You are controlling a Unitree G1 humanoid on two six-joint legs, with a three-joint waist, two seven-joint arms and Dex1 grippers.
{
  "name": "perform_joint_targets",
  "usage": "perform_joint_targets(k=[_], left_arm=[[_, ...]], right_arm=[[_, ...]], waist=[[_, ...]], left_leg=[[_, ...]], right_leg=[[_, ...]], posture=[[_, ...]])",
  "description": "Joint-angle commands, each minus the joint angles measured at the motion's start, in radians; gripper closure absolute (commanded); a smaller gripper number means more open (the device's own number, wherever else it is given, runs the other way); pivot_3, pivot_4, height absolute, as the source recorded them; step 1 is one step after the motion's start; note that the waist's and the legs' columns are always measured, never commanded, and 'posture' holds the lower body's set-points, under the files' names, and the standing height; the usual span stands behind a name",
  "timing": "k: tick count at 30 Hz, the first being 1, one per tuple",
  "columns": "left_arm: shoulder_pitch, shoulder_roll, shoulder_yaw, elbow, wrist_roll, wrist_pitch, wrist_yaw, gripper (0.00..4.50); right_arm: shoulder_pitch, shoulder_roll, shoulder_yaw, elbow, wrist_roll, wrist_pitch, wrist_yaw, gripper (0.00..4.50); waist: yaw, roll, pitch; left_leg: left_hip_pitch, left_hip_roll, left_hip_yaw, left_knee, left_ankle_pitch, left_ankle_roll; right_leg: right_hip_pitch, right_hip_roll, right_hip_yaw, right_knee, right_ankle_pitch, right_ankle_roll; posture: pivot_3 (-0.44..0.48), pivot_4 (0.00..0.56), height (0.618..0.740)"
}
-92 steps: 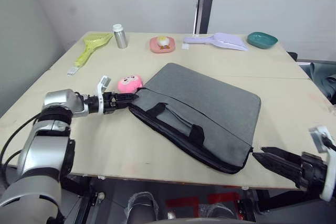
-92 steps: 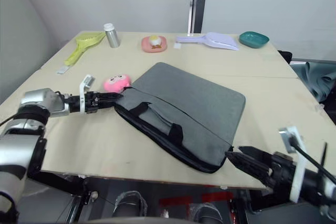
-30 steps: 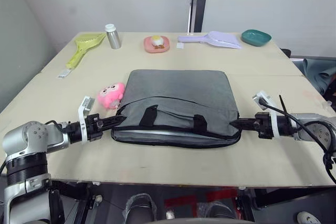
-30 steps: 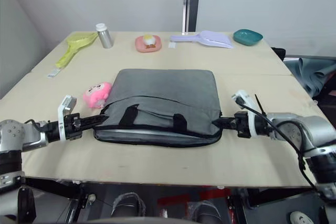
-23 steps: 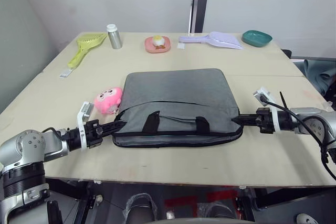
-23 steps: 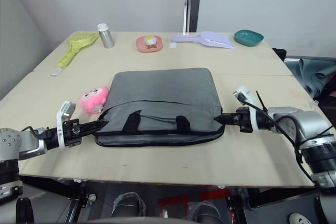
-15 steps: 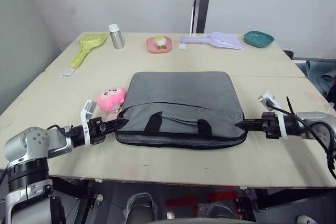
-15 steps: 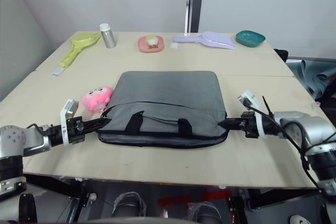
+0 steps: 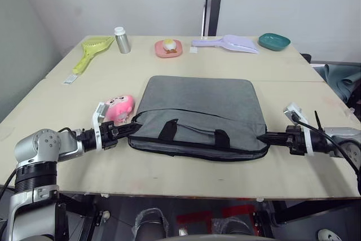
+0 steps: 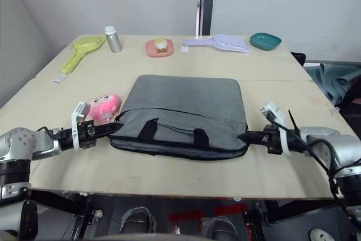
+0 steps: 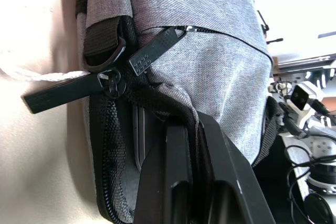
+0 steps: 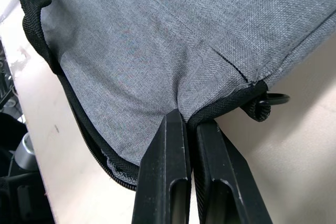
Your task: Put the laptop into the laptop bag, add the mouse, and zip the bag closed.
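Grey laptop bag (image 9: 198, 112) flat near table (image 9: 169, 167) front edge. Left gripper (image 11: 190, 129) pinching bag's left corner, right gripper (image 12: 190, 120) clamped on right corner. Pink plush charm (image 9: 119, 107) beside left corner.

Grey laptop bag (image 9: 203, 103), black edging, pink charm (image 9: 120, 107)

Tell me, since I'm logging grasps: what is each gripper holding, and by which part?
Both hold the laptop bag. The left gripper pinches the fabric edge at its left end; the right gripper pinches the fabric at its right corner.
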Motion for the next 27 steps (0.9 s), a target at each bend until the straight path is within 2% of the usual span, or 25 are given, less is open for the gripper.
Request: perform_joint_targets(k=[1, 4, 8, 11, 12, 13, 15, 20, 24, 27], left_arm=[[0.027, 0.065, 0.001, -0.018, 0.0, -0.043, -0.036, 4.14], [0.025, 0.083, 0.007, 0.016, 0.023, -0.086, -0.025, 3.07], [-0.004, 0.104, 0.081, 0.054, -0.034, -0.043, -0.032, 1.65], [0.072, 0.198, 0.087, -0.061, -0.084, -0.012, -0.116, 0.61], [0.113, 0.244, 0.085, -0.096, -0.082, -0.038, -0.158, 0.22], [0.159, 0.304, 0.096, -0.125, -0.067, -0.09, -0.215, 0.04], [0.255, 0.409, 0.106, -0.191, -0.02, -0.236, -0.335, 0.04], [0.239, 0.544, 0.15, -0.275, 0.008, -0.476, -0.495, 0.04], [0.246, 0.556, 0.152, -0.424, 0.01, -0.62, -0.586, 0.04], [0.261, 0.542, 0.156, -0.519, -0.006, -0.676, -0.623, 0.04]], right_arm=[[-0.021, -0.014, -0.029, 0.045, -0.027, -0.012, 0.012, 3.49], [-0.023, -0.029, -0.04, 0.058, -0.017, 0.009, 0.042, 2.43], [-0.013, -0.066, -0.08, 0.09, -0.021, 0.011, 0.06, 1.05], [0.007, -0.126, -0.163, 0.134, -0.017, 0.011, 0.077, 0.05], [0.014, -0.146, -0.195, 0.14, -0.013, 0.013, 0.082, 0.0], [0.023, -0.167, -0.24, 0.125, -0.001, 0.02, 0.084, 0.0], [0.033, -0.195, -0.315, 0.075, 0.026, 0.046, 0.079, 0.0], [0.024, -0.168, -0.437, -0.206, 0.17, 0.142, 0.023, 0.0], [-0.043, -0.06, -0.392, -0.392, 0.227, 0.086, -0.064, 0.0], [-0.096, 0.03, -0.277, -0.454, 0.199, 0.04, -0.114, 0.0]], waist=[[-0.004, 0.0, 0.0], [-0.007, 0.0, 0.0], [-0.004, 0.0, 0.0], [-0.003, 0.0, 0.0], [-0.003, 0.0, 0.0], [-0.005, 0.0, 0.0], [-0.01, -0.001, 0.001], [0.002, -0.001, 0.001], [0.003, -0.001, 0.001], [-0.001, -0.001, 0.001]], left_leg=[[0.0, 0.0, 0.0, 0.0, 0.0, 0.0], [0.0, 0.0, 0.0, 0.0, 0.0, 0.0], [0.0, 0.0, 0.0, 0.0, 0.0, 0.0], [0.0, 0.0, 0.0, 0.001, 0.0, 0.0], [-0.001, 0.0, 0.0, 0.0, 0.0, 0.0], [-0.001, 0.0, 0.001, 0.0, 0.0, 0.001], [-0.001, 0.001, 0.003, -0.003, -0.001, 0.001], [0.003, 0.002, 0.003, -0.005, -0.001, 0.001], [0.009, 0.001, 0.007, -0.004, -0.002, -0.002], [0.01, 0.002, 0.009, -0.005, -0.003, -0.002]], right_leg=[[0.0, 0.0, 0.0, 0.0, 0.0, 0.0], [0.0, 0.0, 0.0, 0.0, 0.0, 0.0], [0.0, 0.0, 0.0, 0.001, 0.0, 0.0], [0.0, 0.0, 0.0, 0.0, 0.0, 0.0], [-0.001, 0.0, 0.0, 0.0, 0.0, 0.0], [-0.001, 0.0, 0.0, -0.001, 0.0, 0.0], [-0.004, 0.001, 0.001, -0.002, 0.0, 0.0], [-0.002, 0.002, 0.003, -0.002, -0.001, 0.0], [0.003, 0.001, 0.005, -0.002, -0.001, 0.0], [0.001, 0.001, 0.006, 0.0, -0.001, 0.0]], posture=[[0.0, 0.15, 0.74], [0.0, 0.15, 0.74], [0.0, 0.15, 0.74], [0.0, 0.15, 0.74], [0.0, 0.15, 0.74], [0.0, 0.15, 0.74], [0.0, 0.15, 0.74], [0.0, 0.15, 0.74], [0.0, 0.15, 0.74], [0.0, 0.15, 0.74]])
